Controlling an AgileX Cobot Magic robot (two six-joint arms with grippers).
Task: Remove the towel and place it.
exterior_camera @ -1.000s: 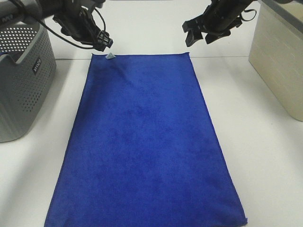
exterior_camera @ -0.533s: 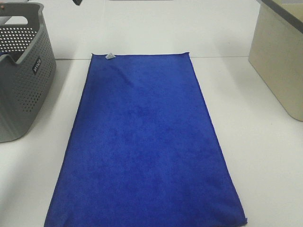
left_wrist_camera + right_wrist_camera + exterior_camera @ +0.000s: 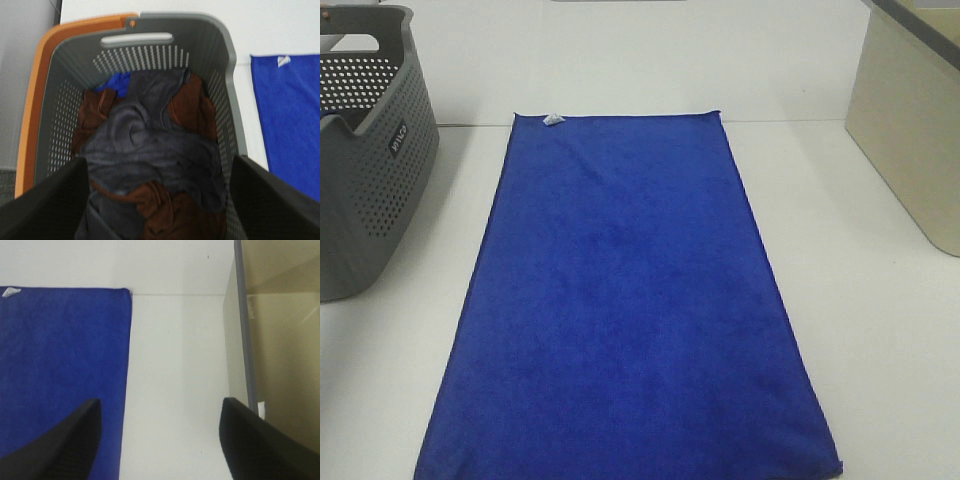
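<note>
Item one, nearest you in the high view: the towel (image 3: 625, 300), royal blue, lay spread flat on the white table (image 3: 880, 350), its near edge running to the bottom of that view and its far edge straight and square across the table. Only faint creases showed on it. Its small white tag (image 3: 551, 119) sat at the far corner on the basket side (it also showed in both wrist views).

Item two, left of the towel: the grey perforated basket (image 3: 365, 170), standing on the table, apart from the towel with a strip of bare table between. From the left wrist camera you looked straight down into it: grey cloth (image 3: 150, 150) on top, brown cloth (image 3: 170, 210) under and around it, a bit of blue cloth (image 3: 115, 82) at the handle end. An orange rim (image 3: 37, 85) lined the basket's outer side.

Item three, right of the towel and well apart: a beige bin (image 3: 910, 130), with a dark rim.

Item four, the grippers. Neither appeared in the high view. The left gripper (image 3: 160, 200) hung over the basket, fingers (image 3: 40, 205) spread wide, holding nothing. The right gripper (image 3: 157, 440) hung over bare table between towel and bin, fingers (image 3: 260, 445) likewise wide apart and empty.
</note>
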